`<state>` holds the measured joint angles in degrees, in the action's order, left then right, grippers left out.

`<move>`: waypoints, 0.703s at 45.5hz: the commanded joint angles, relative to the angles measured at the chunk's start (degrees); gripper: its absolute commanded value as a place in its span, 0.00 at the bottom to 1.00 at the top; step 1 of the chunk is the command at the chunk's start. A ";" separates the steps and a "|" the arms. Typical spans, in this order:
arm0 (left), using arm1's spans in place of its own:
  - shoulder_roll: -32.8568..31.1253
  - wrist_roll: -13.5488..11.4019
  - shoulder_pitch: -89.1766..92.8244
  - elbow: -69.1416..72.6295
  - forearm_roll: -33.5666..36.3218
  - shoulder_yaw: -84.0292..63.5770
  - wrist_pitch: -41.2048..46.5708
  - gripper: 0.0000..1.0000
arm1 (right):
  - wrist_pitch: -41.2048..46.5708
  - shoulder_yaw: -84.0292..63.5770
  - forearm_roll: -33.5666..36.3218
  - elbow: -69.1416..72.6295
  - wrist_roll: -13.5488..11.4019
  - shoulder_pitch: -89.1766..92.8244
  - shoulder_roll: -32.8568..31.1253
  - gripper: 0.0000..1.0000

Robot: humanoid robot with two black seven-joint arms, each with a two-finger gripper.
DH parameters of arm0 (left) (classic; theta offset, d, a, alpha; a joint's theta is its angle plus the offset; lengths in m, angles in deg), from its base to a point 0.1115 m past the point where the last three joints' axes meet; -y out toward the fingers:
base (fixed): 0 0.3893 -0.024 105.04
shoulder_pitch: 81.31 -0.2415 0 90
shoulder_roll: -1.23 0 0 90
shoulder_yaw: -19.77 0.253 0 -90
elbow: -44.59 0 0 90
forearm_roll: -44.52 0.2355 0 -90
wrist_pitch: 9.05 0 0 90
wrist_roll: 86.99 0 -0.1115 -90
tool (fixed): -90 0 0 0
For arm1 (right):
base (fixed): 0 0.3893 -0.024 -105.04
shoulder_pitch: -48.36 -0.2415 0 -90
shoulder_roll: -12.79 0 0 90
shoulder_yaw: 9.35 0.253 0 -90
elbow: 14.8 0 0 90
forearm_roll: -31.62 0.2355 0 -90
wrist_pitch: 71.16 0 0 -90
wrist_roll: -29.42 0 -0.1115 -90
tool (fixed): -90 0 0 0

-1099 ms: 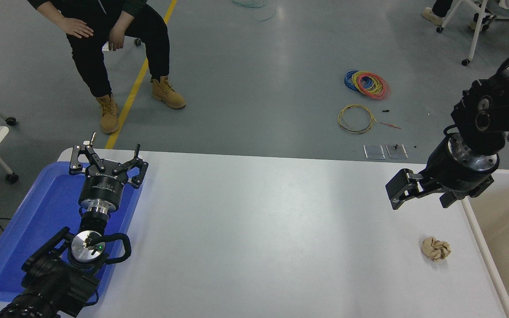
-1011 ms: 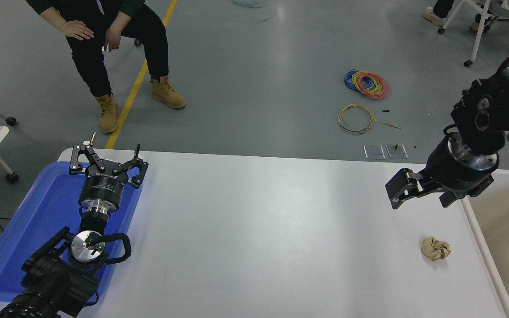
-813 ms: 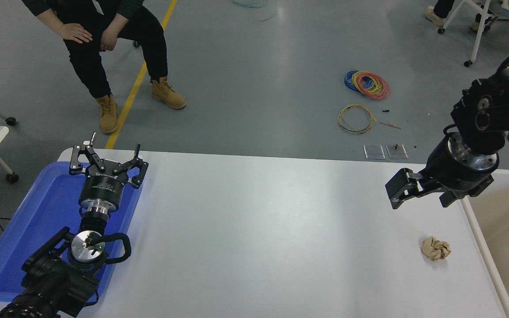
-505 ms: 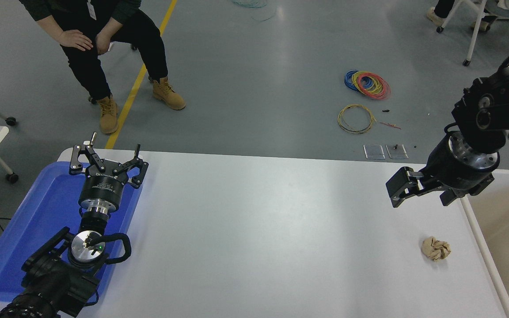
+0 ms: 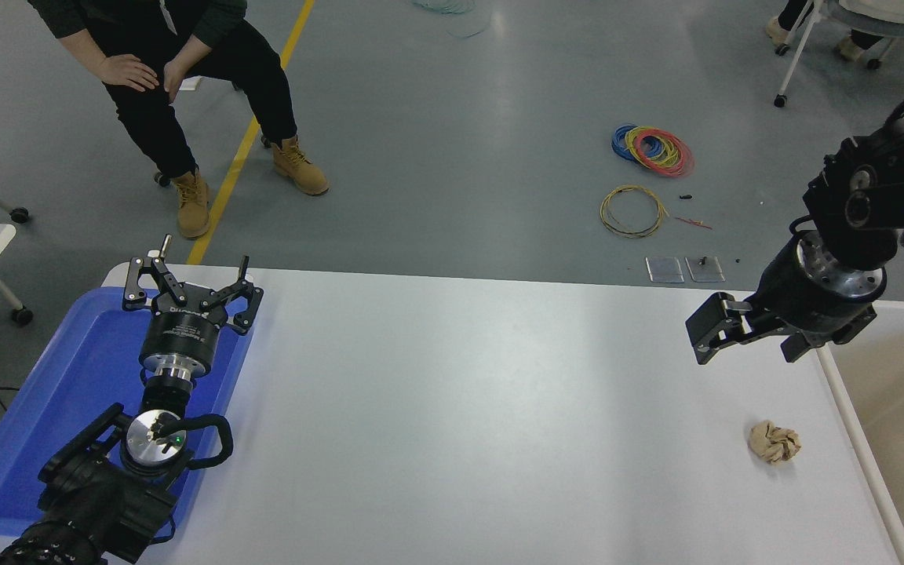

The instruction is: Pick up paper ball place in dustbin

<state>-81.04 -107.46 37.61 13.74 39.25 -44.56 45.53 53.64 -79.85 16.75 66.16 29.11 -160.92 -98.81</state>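
Observation:
The paper ball point(image 5: 774, 442), a small crumpled tan wad, lies on the white table point(image 5: 460, 408) near its right edge. The dustbin point(image 5: 860, 451) stands against that edge, showing a white rounded rim and a cream inside. My right gripper point(image 5: 750, 344) hangs open above the table, behind the ball and well clear of it, nothing between its fingers. My left gripper point(image 5: 189, 284) is parked open at the lower left, over the blue tray.
A shallow blue tray point(image 5: 67, 392) lies at the table's left end under the left arm. A person point(image 5: 177, 71) sits beyond the far left corner. Coiled wires point(image 5: 652, 149) and small clear plates point(image 5: 683, 269) lie on the floor beyond the table.
My right gripper has barely moved and stays open. The seated person has shifted a little. The paper ball and the left arm have not moved.

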 commanded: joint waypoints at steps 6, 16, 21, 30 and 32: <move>0.00 0.00 0.00 0.00 0.00 0.00 0.00 1.00 | 0.00 1.15 -0.16 -4.66 0.05 3.96 -0.54 1.00; 0.00 0.00 0.00 0.00 0.00 0.00 0.00 1.00 | -0.09 1.86 -0.07 -4.84 0.05 4.67 -3.18 1.00; 0.00 0.08 0.00 0.00 0.00 0.00 0.00 1.00 | -0.09 1.95 -0.07 -4.93 0.05 4.14 -4.76 1.00; -0.08 0.08 0.00 0.00 0.00 0.00 0.00 1.00 | -0.26 0.72 -0.07 -7.48 0.13 4.75 -7.57 1.00; 0.00 0.08 0.00 0.00 0.00 0.00 0.00 1.00 | -0.88 0.72 -0.07 -8.09 0.13 5.54 -8.27 1.00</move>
<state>-81.07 -107.41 37.61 13.74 39.25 -44.57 45.53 53.55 -78.46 16.69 60.46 29.19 -156.99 -103.91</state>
